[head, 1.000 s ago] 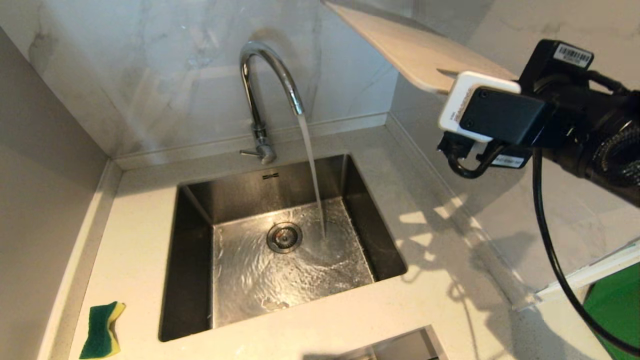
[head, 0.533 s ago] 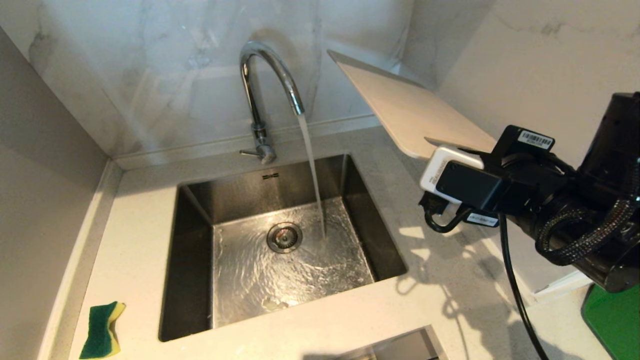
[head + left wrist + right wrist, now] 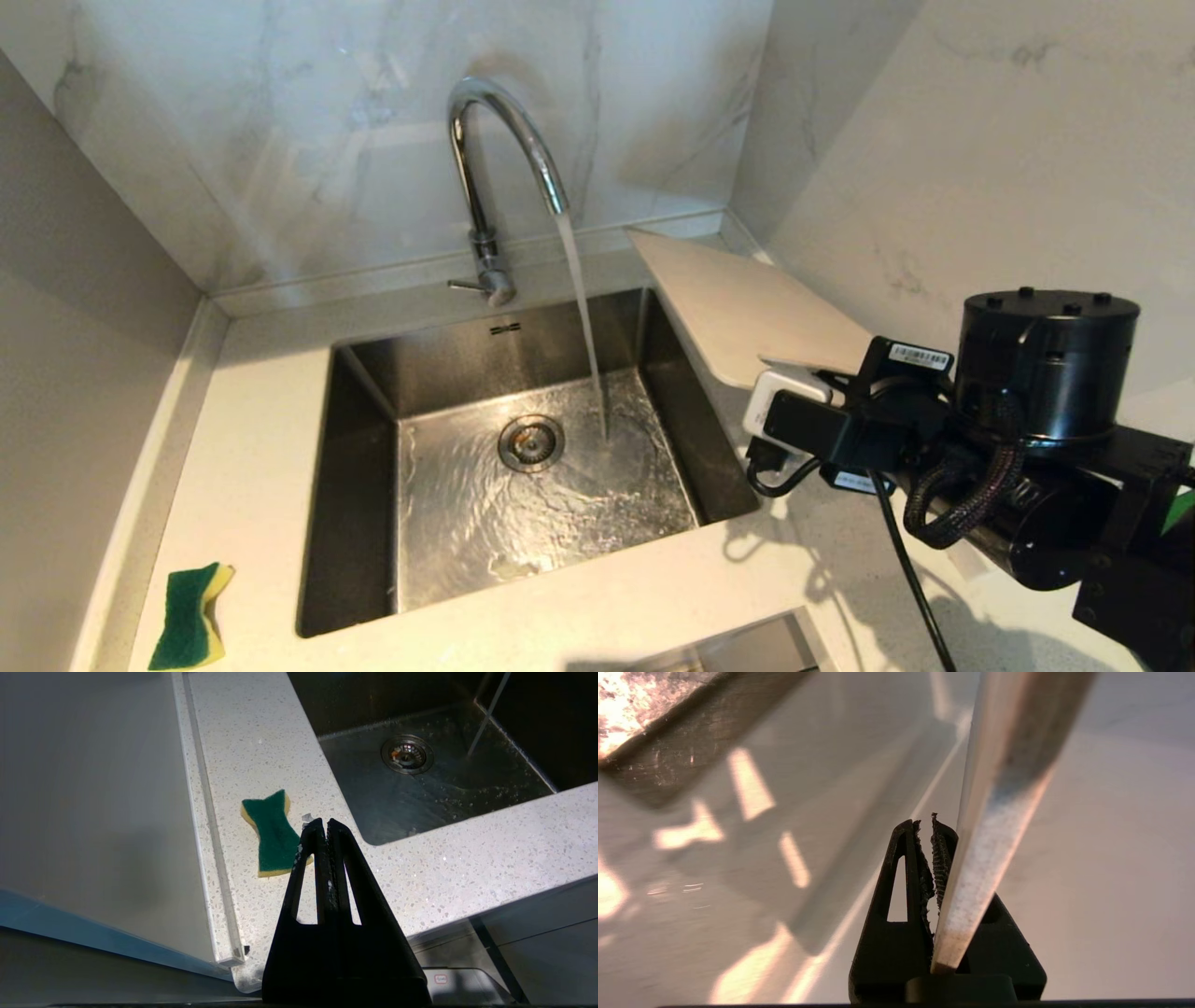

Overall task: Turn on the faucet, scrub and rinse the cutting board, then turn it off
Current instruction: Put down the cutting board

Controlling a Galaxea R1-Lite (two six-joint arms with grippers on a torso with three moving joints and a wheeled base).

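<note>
Where the arms stand:
Right pincer: pinching one end of the cutting board, held tilted above the sink's right rim.
Faucet: running, stream falling just beside the drain.
Left pincer: pressed together, empty, above the counter near the sponge.

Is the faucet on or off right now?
On. A steady stream runs from the faucet spout into the sink, rippling across its floor.
</note>
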